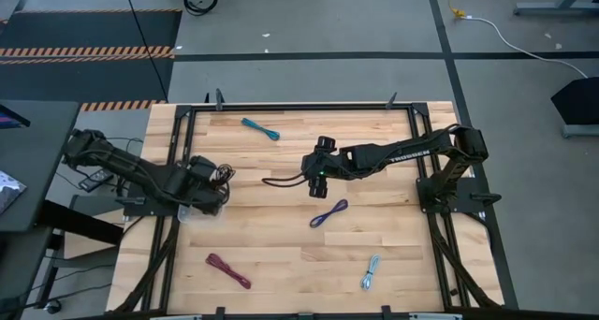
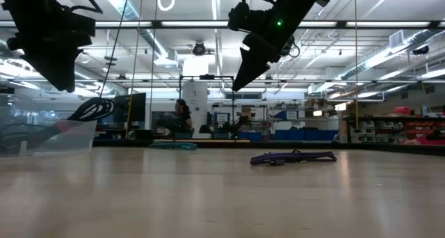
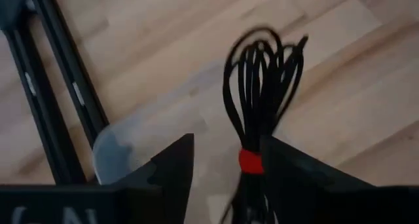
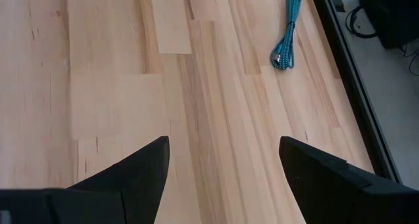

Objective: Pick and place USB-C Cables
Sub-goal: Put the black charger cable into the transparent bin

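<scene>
My left end effector (image 3: 226, 168) over the clear tub (image 3: 131, 145) by the tabletop's left edge, fingers spread around the black-and-red cable (image 3: 262, 99), right end effector (image 4: 226, 162) wide open mid-tabletop.

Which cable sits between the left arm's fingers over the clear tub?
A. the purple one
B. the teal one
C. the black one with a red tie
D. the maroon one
C. The left wrist view shows the black cable with a red tie between the left gripper fingers above the clear tub; the teal cable, purple cable and maroon cable lie on the table.
</scene>
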`<state>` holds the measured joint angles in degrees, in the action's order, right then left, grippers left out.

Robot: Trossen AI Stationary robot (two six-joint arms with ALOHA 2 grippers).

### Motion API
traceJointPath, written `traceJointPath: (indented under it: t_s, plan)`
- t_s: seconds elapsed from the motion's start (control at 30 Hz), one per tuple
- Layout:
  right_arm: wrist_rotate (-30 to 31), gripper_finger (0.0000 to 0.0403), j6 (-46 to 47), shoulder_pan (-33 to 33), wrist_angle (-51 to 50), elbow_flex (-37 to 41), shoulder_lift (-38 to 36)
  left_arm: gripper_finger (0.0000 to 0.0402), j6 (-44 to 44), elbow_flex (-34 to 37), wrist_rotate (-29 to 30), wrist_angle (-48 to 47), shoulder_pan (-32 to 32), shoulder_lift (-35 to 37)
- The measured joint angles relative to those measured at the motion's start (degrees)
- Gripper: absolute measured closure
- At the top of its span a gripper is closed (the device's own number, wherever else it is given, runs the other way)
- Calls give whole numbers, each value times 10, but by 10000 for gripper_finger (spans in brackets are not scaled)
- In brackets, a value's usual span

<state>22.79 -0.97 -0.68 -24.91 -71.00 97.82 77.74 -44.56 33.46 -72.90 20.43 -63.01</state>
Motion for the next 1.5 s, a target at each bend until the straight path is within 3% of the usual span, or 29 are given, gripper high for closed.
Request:
traceJointPath:
  t_s: [0.2, 0.33, 0.43, 0.83, 1.07, 1.3, 1.4, 1.5]
  plan:
    - [0, 108, 0, 0, 5, 0, 0, 219, -74, -16, 125, 29, -17, 0]
    - [0, 108, 0, 0, 9, 0, 0, 220, -194, -22, 209, 125, -28, 0]
    - [0, 108, 0, 0, 9, 0, 0, 221, -287, -22, 239, 188, -47, -11]
    - [0, 108, 0, 0, 13, 0, 0, 221, -356, -17, 179, 225, -129, -126]
    - [0, 108, 0, 0, 12, 0, 0, 221, -363, -16, 118, 213, -162, -150]
    - [0, 108, 0, 0, 9, 0, 0, 225, -300, -17, -5, 122, -164, -136]
    - [0, 108, 0, 0, 10, 0, 0, 231, -261, -16, -17, 75, -152, -131]
    - [-1, 108, 0, 0, 11, 0, 0, 239, -229, -23, 6, 45, -137, -128]
